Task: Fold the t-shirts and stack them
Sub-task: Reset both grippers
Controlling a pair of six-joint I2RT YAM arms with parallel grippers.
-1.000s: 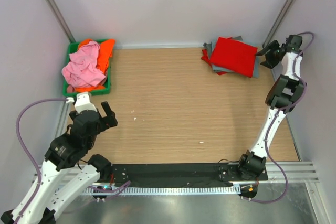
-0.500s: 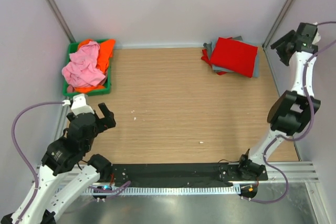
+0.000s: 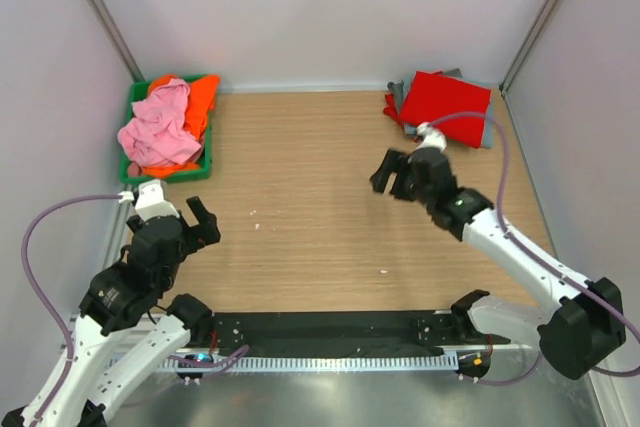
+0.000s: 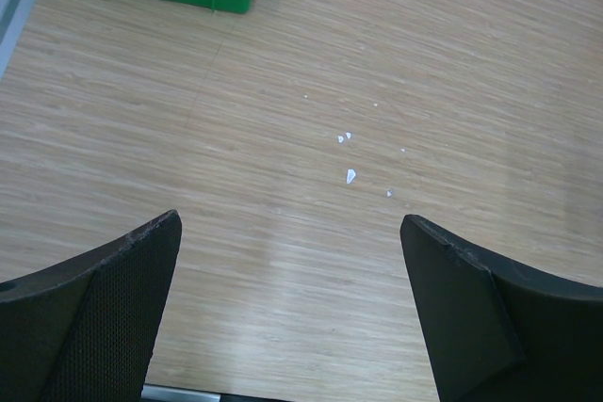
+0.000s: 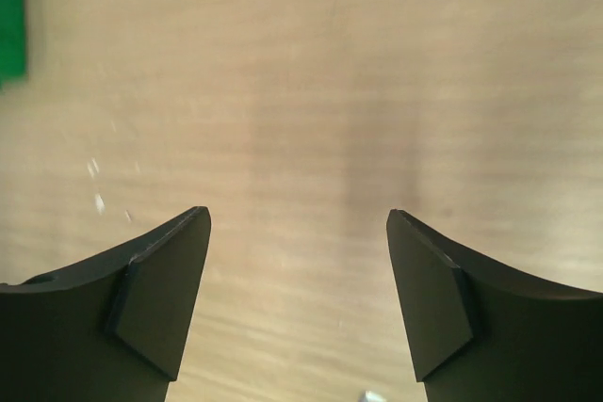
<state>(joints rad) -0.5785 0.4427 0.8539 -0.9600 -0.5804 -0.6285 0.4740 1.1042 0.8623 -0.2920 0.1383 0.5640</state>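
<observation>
Two t-shirts remained to be folded: the pink shirt [image 3: 158, 129] lay bunched on top of the orange shirt [image 3: 203, 97] inside the green bin [image 3: 170, 174]. Far across the worktop [image 3: 320, 207] from the bin, by the back wall, the red shirt [image 3: 447, 107] sat folded on the grey-blue shirt [image 3: 398, 95], forming the stack.

The step in hand was probably fetching the next shirt out of the bin. To do it well, the jaws would best close on a single layer of the pink cloth near a hem or shoulder. Lifting it clear of the bin's rim should keep the orange one from dragging along. It could then be spread flat on bare wood beside the bin, where both arms could reach it.

The left gripper [image 4: 290, 242] hovered just on the near side of the bin, tilted down at the wood. Its jaws were spread wide and held nothing, and a few white specks [image 4: 350, 175] lay beyond them. The right gripper [image 5: 295, 233] was stretched low over the wood, between the bin and the stack. It pointed towards the bin, jaws likewise apart and empty.
</observation>
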